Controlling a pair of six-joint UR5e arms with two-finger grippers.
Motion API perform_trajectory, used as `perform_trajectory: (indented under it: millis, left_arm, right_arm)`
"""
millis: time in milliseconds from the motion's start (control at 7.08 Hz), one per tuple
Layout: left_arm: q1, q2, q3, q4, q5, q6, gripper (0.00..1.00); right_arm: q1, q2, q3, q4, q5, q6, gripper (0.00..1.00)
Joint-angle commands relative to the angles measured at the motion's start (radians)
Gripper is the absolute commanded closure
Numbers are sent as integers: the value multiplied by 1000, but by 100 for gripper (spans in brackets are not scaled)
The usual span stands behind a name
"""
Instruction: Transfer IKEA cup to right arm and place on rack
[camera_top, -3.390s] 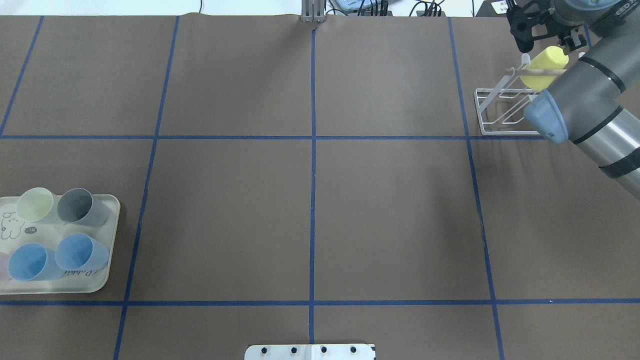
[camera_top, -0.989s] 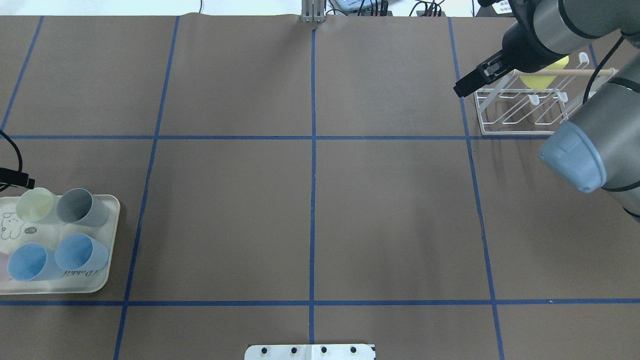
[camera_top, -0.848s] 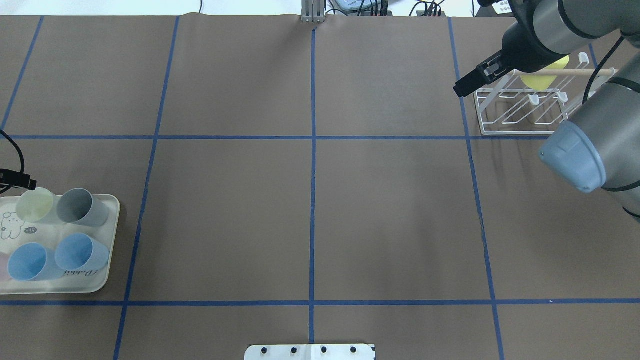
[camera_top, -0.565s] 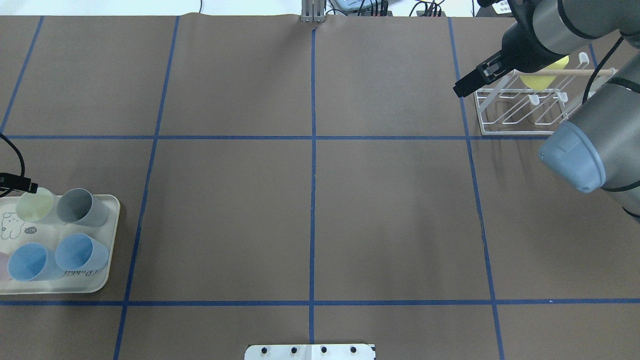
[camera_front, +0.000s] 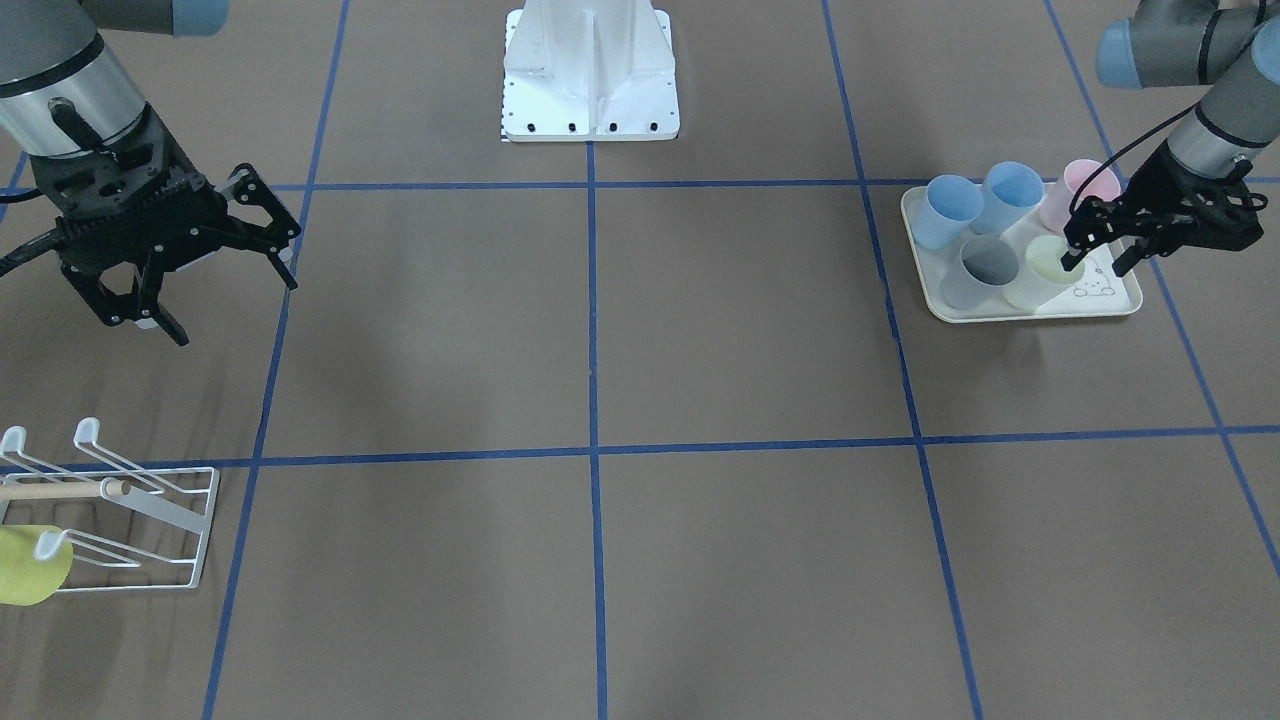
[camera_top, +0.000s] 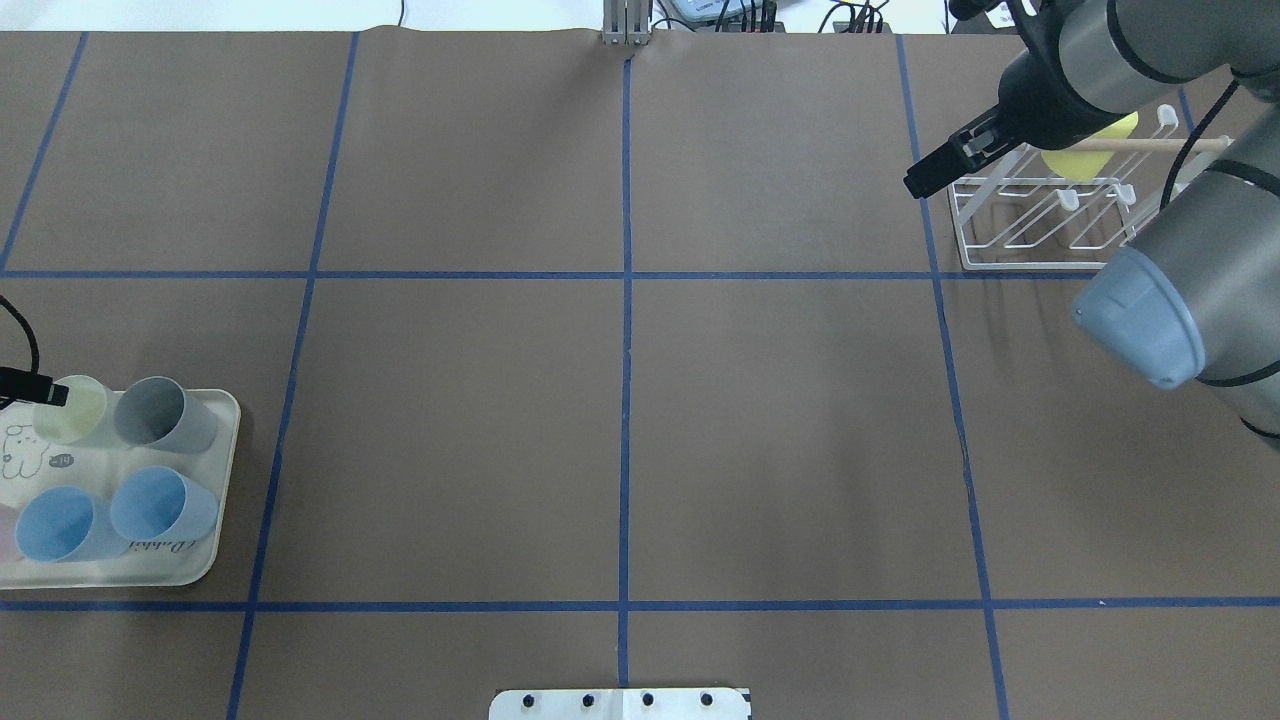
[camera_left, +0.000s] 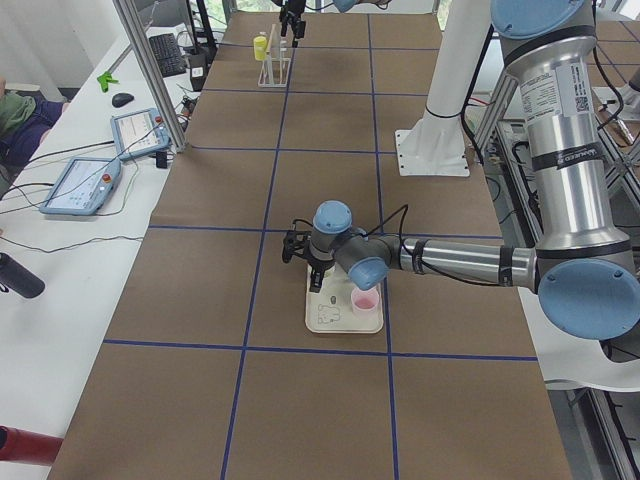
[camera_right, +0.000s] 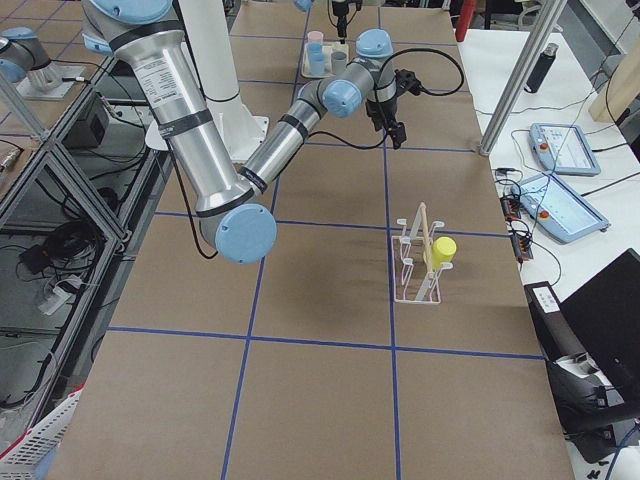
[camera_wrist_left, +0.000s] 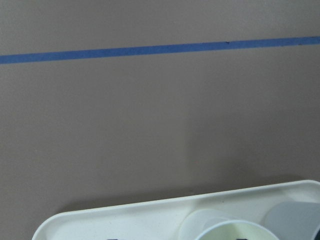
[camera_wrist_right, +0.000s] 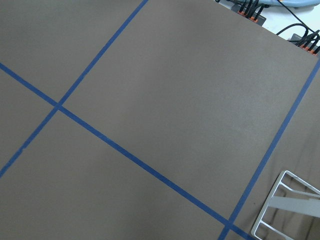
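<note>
Rack of white wire (camera_front: 160, 510) nearest, yellow plastic cup (camera_front: 20, 580) hung on its prong; beyond it I see my right gripper (camera_front: 236, 311) spread and empty, then left gripper (camera_front: 1095, 264) spread at pale green plastic cup (camera_front: 1035, 285) on cream tray (camera_front: 1000, 316).

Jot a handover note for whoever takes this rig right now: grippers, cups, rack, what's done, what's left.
Left gripper: open, at the pale green cup on the tray, nothing lifted.
Right gripper: open, empty, near the rack.
Done: one yellow cup sits on the rack.
Left to do: grasp the pale green cup, pass it to the right gripper, place it on the rack.
Also on the tray: two blue cups, grey cup, pink cup.
</note>
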Motion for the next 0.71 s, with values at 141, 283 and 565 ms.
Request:
perform_trajectory:
  millis: [141, 283, 565]
  left_arm:
    - [18, 3, 1, -8, -2, 0, 59]
    - [19, 3, 1, -6, -2, 0, 65]
    - [19, 5, 1, -6, -2, 0, 83]
  right_arm:
    - [-3, 0, -2, 0, 0, 0, 1]
    - [-4, 0, -2, 0, -2, 0, 1]
    - [-9, 0, -5, 0, -2, 0, 1]
